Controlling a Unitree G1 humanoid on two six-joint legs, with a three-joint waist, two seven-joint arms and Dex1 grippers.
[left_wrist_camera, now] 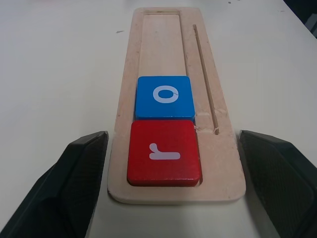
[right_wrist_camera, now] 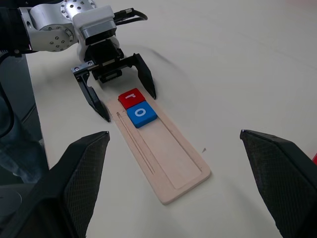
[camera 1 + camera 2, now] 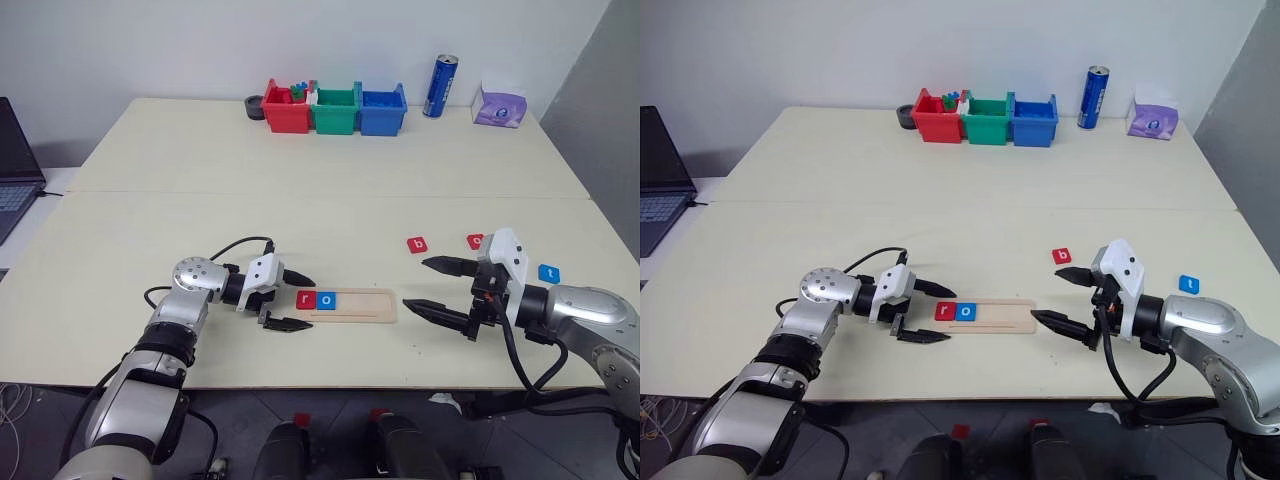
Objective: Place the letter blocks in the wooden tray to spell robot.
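Lying near the table's (image 3: 300,170) near edge, the wooden tray (image 3: 362,309) holds a red r block (image 3: 306,299) and a blue o block (image 3: 327,299) side by side at its left end. From the head views, the left gripper (image 3: 287,299) hovers at that end with fingers spread wide, empty. The right gripper (image 3: 433,287) waits off the tray's right end, fingers apart, holding nothing. A red b block (image 3: 417,244), another red block (image 3: 475,240) and a blue block (image 3: 548,273) lie to the right; coloured bins (image 3: 335,110), a can (image 3: 441,86) and a tissue pack (image 3: 499,105) stand far.

Left wrist view: r touches o in the groove, between both fingers (image 1: 64,183).

Right wrist view: the tray's remaining groove is bare.
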